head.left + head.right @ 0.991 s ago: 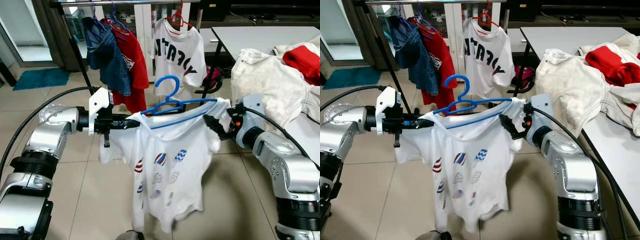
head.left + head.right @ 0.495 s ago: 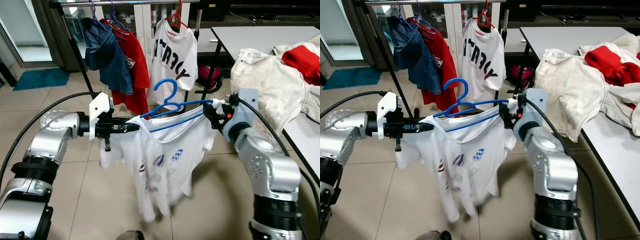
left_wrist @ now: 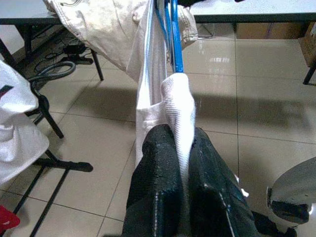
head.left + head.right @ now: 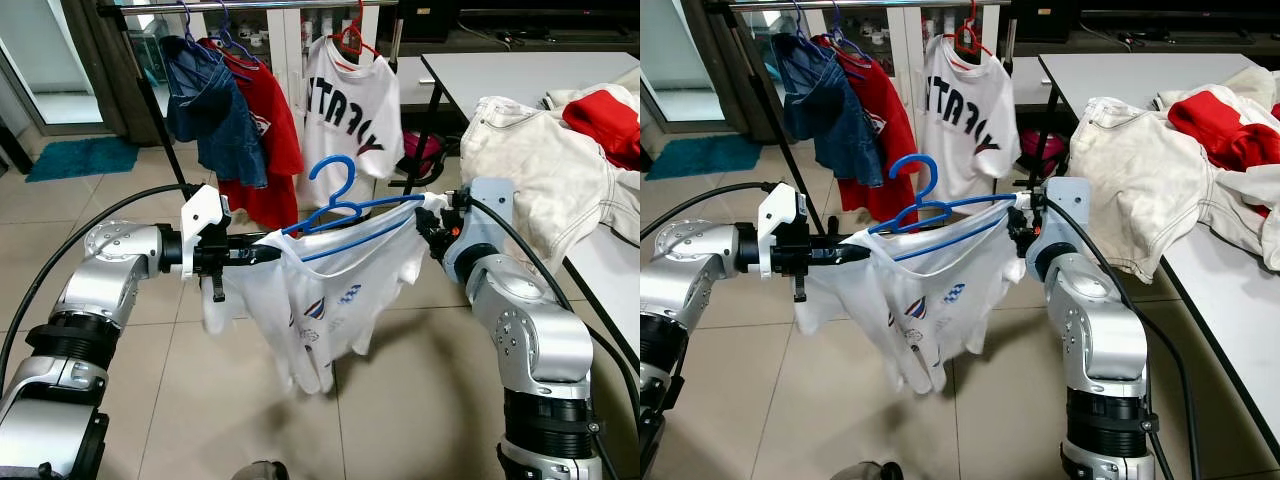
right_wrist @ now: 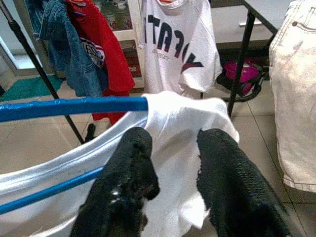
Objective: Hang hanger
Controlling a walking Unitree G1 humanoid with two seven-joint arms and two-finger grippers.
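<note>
Blue hanger [image 4: 350,215] with white T-shirt [image 4: 320,300] held level between left gripper [image 3: 180,148] and right gripper [image 5: 173,148], left clamped on a shirt shoulder, right open at the other, long axis arm to arm, hook up, rail [image 4: 250,6] above and beyond

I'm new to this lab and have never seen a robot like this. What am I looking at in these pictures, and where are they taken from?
It is a humanoid robot with two silver arms, each ending in two black fingers. The two wide pictures come from its head cameras, looking forward and down; the two close ones come from cameras on its wrists. Between its arms it holds a white T-shirt on a blue hanger. The left gripper pinches one shoulder of the shirt, and the right gripper is at the other. Ahead stands a clothes rail with garments already hung. On the robot's right, a table carries a pile of clothes.
</note>
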